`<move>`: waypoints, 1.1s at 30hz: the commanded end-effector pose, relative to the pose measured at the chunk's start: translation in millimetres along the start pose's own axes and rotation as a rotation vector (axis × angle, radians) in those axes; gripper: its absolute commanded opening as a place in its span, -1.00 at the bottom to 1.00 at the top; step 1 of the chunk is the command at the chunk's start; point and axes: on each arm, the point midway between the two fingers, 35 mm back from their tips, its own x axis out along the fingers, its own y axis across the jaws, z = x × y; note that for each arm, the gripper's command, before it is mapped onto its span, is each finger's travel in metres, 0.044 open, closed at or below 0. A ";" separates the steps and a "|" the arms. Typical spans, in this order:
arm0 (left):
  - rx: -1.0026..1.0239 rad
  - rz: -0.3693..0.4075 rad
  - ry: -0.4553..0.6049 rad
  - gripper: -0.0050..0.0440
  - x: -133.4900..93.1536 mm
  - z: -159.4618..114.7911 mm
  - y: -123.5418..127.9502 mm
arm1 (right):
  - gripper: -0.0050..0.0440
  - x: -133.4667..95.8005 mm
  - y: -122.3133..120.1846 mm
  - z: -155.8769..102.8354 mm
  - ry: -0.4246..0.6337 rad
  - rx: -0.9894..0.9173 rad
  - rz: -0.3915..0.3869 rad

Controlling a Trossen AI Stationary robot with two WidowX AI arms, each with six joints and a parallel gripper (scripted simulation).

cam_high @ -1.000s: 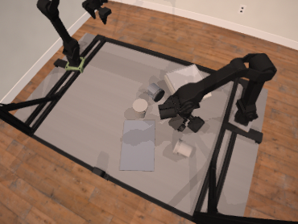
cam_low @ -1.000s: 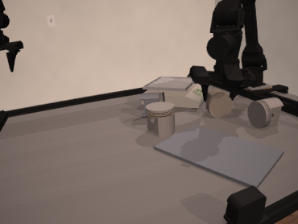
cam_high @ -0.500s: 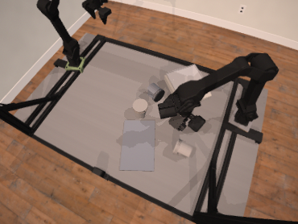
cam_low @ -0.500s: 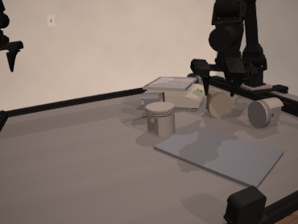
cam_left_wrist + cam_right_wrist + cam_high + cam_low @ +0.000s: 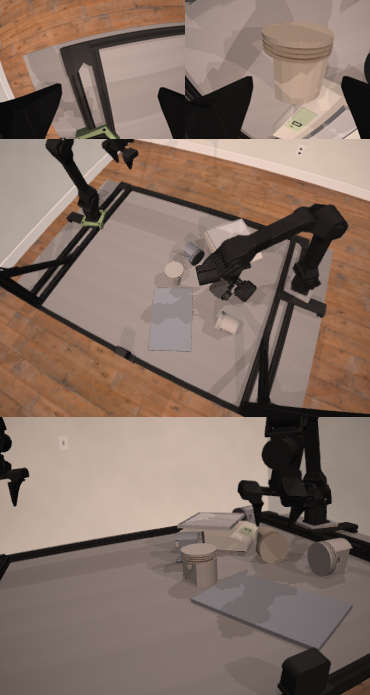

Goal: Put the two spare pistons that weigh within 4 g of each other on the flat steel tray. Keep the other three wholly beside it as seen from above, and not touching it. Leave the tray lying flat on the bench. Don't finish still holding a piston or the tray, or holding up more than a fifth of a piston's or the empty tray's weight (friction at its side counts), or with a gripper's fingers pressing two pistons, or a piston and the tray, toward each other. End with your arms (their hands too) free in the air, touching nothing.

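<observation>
The flat steel tray [image 5: 170,325] [image 5: 280,611] lies on the bench. A pale piston [image 5: 174,271] [image 5: 199,562] stands upright by its far edge. A small grey piston [image 5: 194,252] [image 5: 190,538] lies behind it. A tan piston [image 5: 272,546] [image 5: 297,68] lies on its side by the scale. My right gripper [image 5: 233,289] [image 5: 276,514] [image 5: 299,82] is open above it and apart from it. Another grey piston [image 5: 227,322] [image 5: 327,557] lies right of the tray. A further piston [image 5: 245,511] peeks from behind the scale. My left gripper [image 5: 122,151] [image 5: 112,91] is open and empty, high over the bench's far corner.
A white scale [image 5: 232,233] [image 5: 215,520] with a green display [image 5: 301,119] stands at the back by the right arm's base. A black frame [image 5: 165,196] [image 5: 99,71] edges the bench. A black block [image 5: 302,669] sits at the front edge.
</observation>
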 end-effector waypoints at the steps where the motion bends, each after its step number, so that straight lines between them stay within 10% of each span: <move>1: 0.001 -0.003 0.001 1.00 0.1 -0.2 -0.4 | 0.75 -9.2 -1.3 0.7 -0.008 0.003 -0.008; 33: 0.001 -0.003 0.001 1.00 0.1 -0.2 -0.4 | 0.75 -90.8 -10.2 -15.2 -0.017 0.035 0.004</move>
